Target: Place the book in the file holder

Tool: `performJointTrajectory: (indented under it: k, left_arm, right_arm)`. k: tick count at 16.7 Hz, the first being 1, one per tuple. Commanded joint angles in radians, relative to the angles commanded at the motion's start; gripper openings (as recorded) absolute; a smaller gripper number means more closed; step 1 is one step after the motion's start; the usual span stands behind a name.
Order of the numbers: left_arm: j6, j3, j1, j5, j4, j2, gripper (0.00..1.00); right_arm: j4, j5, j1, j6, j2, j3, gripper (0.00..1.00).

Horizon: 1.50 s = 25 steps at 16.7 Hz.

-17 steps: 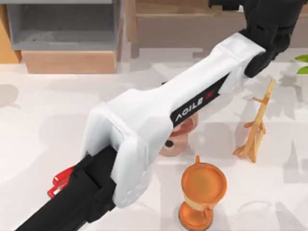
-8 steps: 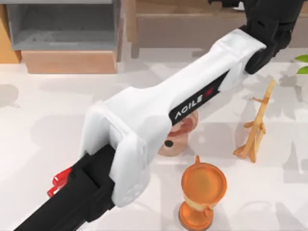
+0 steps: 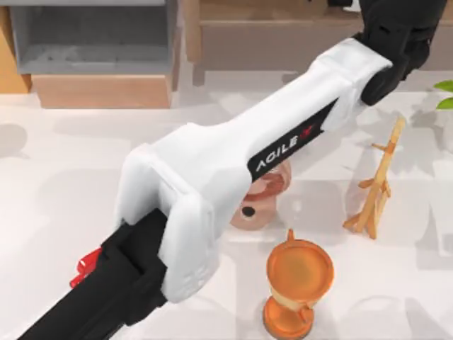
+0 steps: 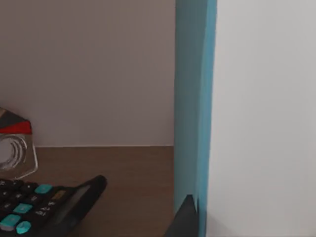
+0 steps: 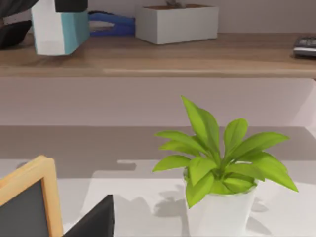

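Left gripper [image 5: 69, 5]: seen from the right wrist camera, its black fingers are closed on the top of the book [image 5: 58, 30], which hangs upright just above the long wooden shelf [image 5: 163, 57], beside a blue object [image 5: 111, 23] and a white planter box [image 5: 177, 22]. In the left wrist view the book's teal cover [image 4: 190, 108] and white page block [image 4: 261, 118] run close along the camera, with one dark fingertip [image 4: 183, 219] against the cover at the frame edge. Beyond it lie the brown shelf surface [image 4: 128, 177], a black calculator [image 4: 44, 202] with teal keys, and a clear object with a red marking [image 4: 15, 148].

Left arm [image 3: 233, 163]: in the top view it stretches diagonally from the near left corner to the far right, its black wrist reaching over the shelf at the table's back.

File holder [image 3: 92, 42]: grey, open-fronted, on a light wooden base, at the table's far left, well apart from the book.

Table [image 3: 64, 184]: a pinkish round object [image 3: 256, 202] partly under the arm, an orange cup-shaped trophy [image 3: 297, 280], a small wooden easel [image 3: 375, 188] to the right.

Right gripper: state cannot be told; a dark fingertip [image 5: 96, 217] shows near a wood-framed blackboard [image 5: 24, 202] and a potted green plant [image 5: 222, 168].
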Motion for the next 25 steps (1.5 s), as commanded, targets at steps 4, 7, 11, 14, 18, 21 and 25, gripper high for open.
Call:
performJointTrajectory:
  k: [4,7,11,14,18,21,25]
  left_arm:
    - [0.015,-0.132,-0.036,0.061,0.004,-0.093,0.0]
    - [0.029,-0.271,-0.09,0.134,0.014,-0.185,0.0]
    - [0.051,-0.469,-0.186,0.258,0.043,-0.316,0.0]
    - [0.075,-0.622,-0.257,0.358,0.075,-0.427,0.0]
    - [0.138,-0.853,-0.318,0.488,0.127,-0.609,0.0]
    - [0.217,-1.044,-0.329,0.571,0.175,-0.77,0.0]
    - [0.373,-1.32,-0.275,0.648,0.249,-0.991,0.0]
  right_arm:
    - [0.0,0.0,0.0,0.0,0.0,0.0,1.0]
    - [0.0,0.0,0.0,0.0,0.0,0.0,1.0]
    - [0.0,0.0,0.0,0.0,0.0,0.0,1.0]
    - [0.0,0.0,0.0,0.0,0.0,0.0,1.0]
    - [0.0,0.0,0.0,0.0,0.0,0.0,1.0]
    - [0.0,0.0,0.0,0.0,0.0,0.0,1.0]
    - [0.0,0.0,0.0,0.0,0.0,0.0,1.0]
